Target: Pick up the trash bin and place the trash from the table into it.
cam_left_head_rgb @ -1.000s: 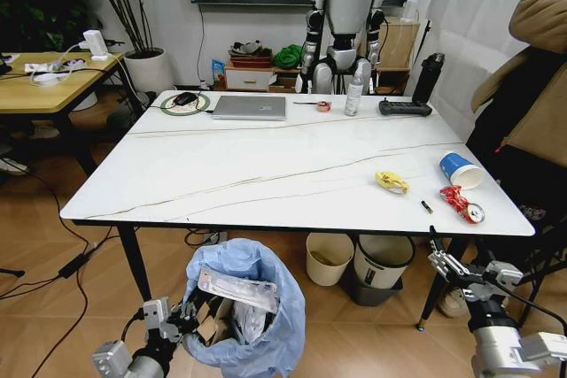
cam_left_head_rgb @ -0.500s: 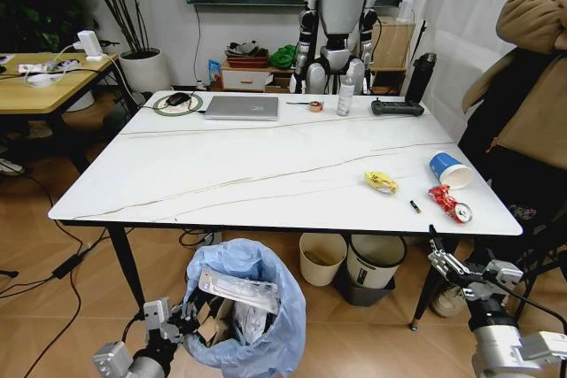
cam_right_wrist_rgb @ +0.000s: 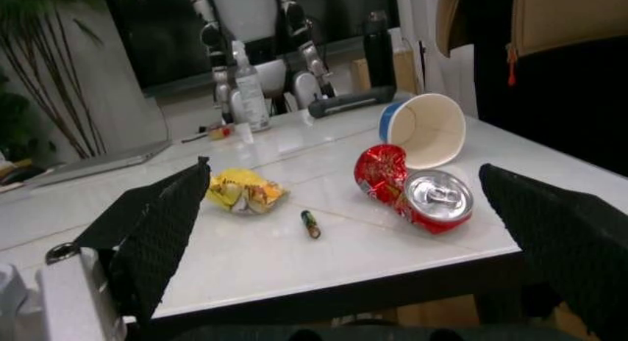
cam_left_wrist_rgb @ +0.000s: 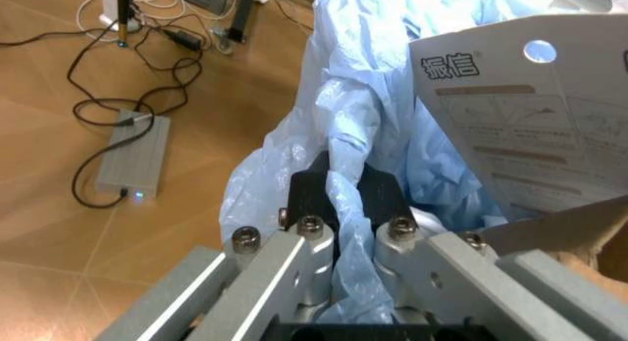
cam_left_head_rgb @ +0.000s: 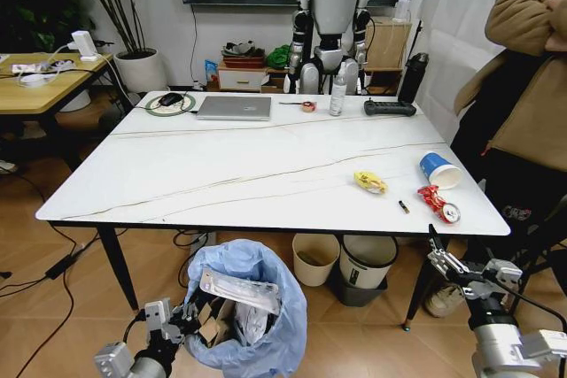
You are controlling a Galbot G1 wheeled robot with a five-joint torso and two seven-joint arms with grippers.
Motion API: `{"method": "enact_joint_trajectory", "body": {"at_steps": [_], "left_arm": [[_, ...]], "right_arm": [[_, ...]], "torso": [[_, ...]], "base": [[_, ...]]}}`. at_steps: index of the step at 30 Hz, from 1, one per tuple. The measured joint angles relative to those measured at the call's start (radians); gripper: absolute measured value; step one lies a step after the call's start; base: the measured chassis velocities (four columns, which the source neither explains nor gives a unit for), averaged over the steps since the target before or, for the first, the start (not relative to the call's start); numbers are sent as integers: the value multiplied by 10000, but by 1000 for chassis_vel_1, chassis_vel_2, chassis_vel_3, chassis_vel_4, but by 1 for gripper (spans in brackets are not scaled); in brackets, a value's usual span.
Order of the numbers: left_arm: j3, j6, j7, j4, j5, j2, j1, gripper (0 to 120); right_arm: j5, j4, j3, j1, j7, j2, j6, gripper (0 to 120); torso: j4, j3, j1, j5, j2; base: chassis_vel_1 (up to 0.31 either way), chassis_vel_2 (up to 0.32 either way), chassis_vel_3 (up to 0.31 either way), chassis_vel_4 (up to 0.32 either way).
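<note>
The trash bin (cam_left_head_rgb: 252, 303), lined with a crinkly light-blue bag (cam_left_wrist_rgb: 343, 120), stands on the floor before the table's (cam_left_head_rgb: 221, 165) near edge. Cardboard and a clear tray lie inside it. My left gripper (cam_left_head_rgb: 182, 320) is shut on the bag's rim (cam_left_wrist_rgb: 339, 201). On the table's right end lies trash: a yellow wrapper (cam_left_head_rgb: 370, 182) (cam_right_wrist_rgb: 243, 192), a blue paper cup (cam_left_head_rgb: 438, 169) (cam_right_wrist_rgb: 424, 128) on its side, a crushed red can (cam_left_head_rgb: 438, 203) (cam_right_wrist_rgb: 417, 194) and a small dark piece (cam_left_head_rgb: 404, 206). My right gripper (cam_left_head_rgb: 447, 263) (cam_right_wrist_rgb: 358, 238) hangs open below the table's right corner.
A silver laptop (cam_left_head_rgb: 234, 107), a spray bottle (cam_left_head_rgb: 337, 95) and a black bottle (cam_left_head_rgb: 411, 77) stand at the table's far side. A cream bucket (cam_left_head_rgb: 314, 258) and a white bin (cam_left_head_rgb: 365, 267) sit under it. A person (cam_left_head_rgb: 523, 86) stands at the right, a wooden table (cam_left_head_rgb: 44, 77) at the left.
The whole picture has shifted, with the table and its things now further left, so the camera moved. The bin and both grippers keep their places before me.
</note>
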Motion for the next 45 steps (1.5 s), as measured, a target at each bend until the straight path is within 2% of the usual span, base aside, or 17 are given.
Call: {"method": "enact_joint_trajectory", "body": {"at_steps": [45], "left_arm": [[159,32,-29,1,197,-255,12,0]], "right_arm": [[179,-246,-29,164,-225,-253,158,100]], "torso": [[1,0,0,2,0]], "base": [[-65,-63,64,63]]}}
